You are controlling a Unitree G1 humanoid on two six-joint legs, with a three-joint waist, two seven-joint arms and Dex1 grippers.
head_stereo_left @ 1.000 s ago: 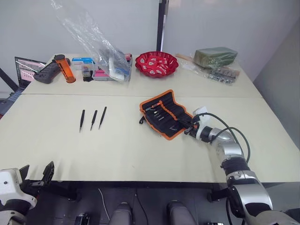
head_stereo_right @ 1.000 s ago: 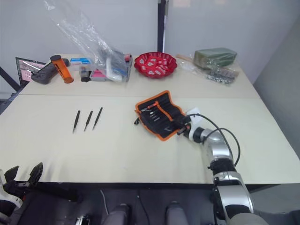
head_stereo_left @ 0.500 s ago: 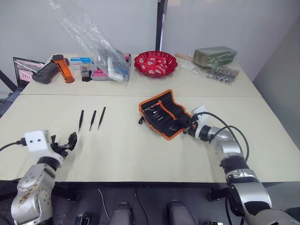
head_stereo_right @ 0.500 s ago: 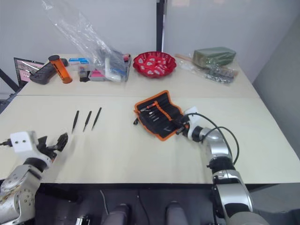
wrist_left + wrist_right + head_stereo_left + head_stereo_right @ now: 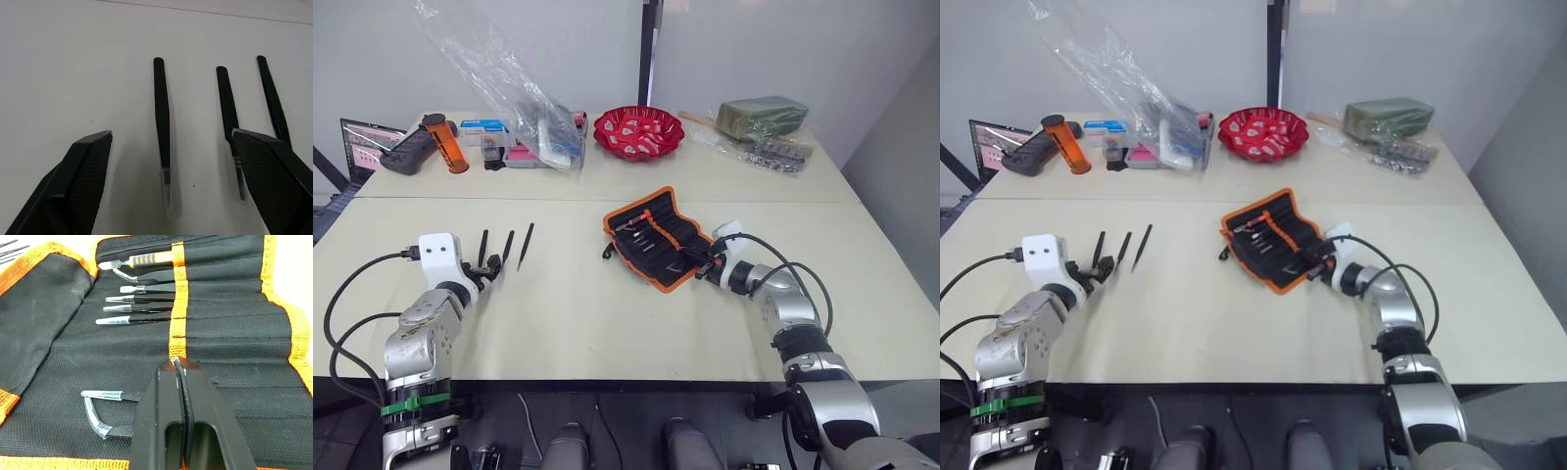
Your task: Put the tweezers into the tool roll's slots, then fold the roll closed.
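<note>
Three slim black tweezers lie side by side on the table's left half. My left gripper is open just short of their near ends. In the left wrist view one tweezer lies between the fingers, and the other two lie by the opposite finger. The tool roll lies unrolled at centre, black with orange trim. Several capped tweezers sit in its slots, and a bent one lies loose on the fabric. My right gripper is shut, its tips on the roll's orange stripe.
Along the far side stand a red bowl, a crumpled plastic bag over small boxes, an orange bottle, a black device and a green packet. The right arm's cable loops over the table.
My left arm has come up from below the table's front edge and forward to the three loose tweezers. The right gripper has stayed at the roll.
</note>
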